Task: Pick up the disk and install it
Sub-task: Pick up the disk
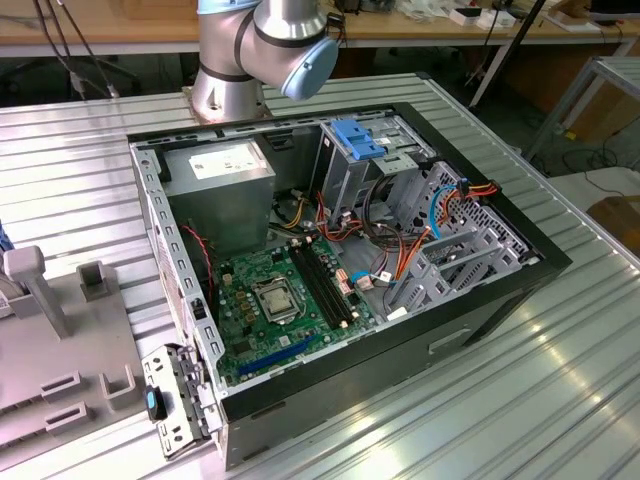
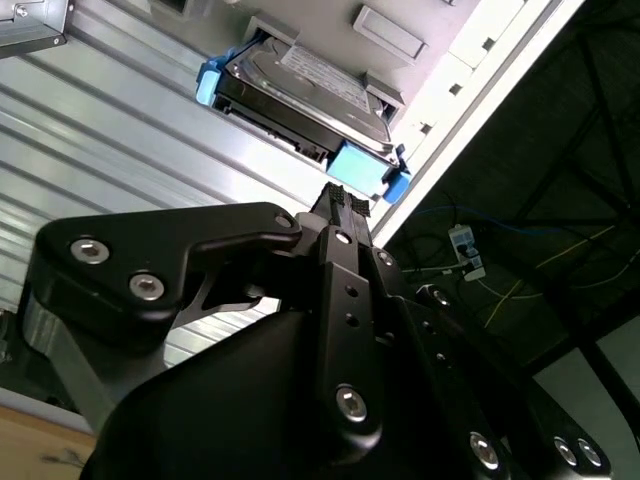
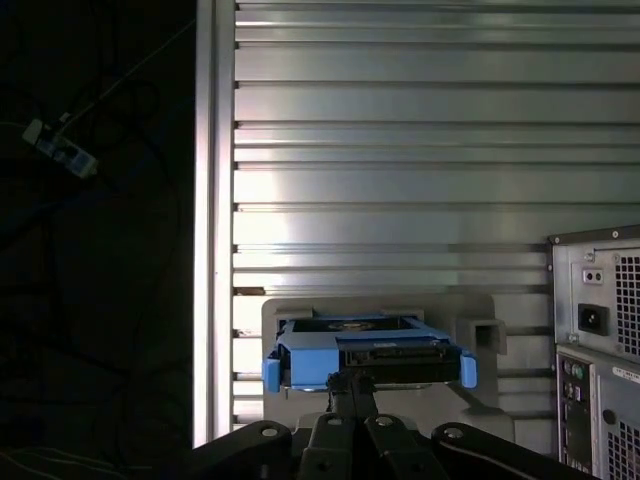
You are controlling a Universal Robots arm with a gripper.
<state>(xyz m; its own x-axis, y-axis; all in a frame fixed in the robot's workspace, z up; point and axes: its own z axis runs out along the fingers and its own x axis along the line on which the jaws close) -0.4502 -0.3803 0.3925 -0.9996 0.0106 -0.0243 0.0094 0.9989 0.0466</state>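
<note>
The disk [image 3: 365, 358] is a grey-black hard drive in a bright blue carrier frame. It rests on a pale grey holder [image 3: 300, 312] on the ribbed metal table. In the first wrist view my gripper [image 3: 350, 384] points at the middle of the disk's near edge, its tip at or just short of the blue frame. The second wrist view shows the disk [image 2: 305, 90] from the side, with the gripper [image 2: 340, 205] tip close under its blue end tab. In the exterior view the arm's base [image 1: 250, 50] stands behind the open computer case [image 1: 340, 250].
The case lies open with motherboard [image 1: 280, 300], cables and a grey drive cage topped by a fixed blue bracket [image 1: 360, 138]. The case's rear panel [image 3: 600, 340] stands beside the holder. Grey fixtures [image 1: 60, 300] sit at the exterior view's left. The table edge [image 3: 205, 220] runs beside the disk.
</note>
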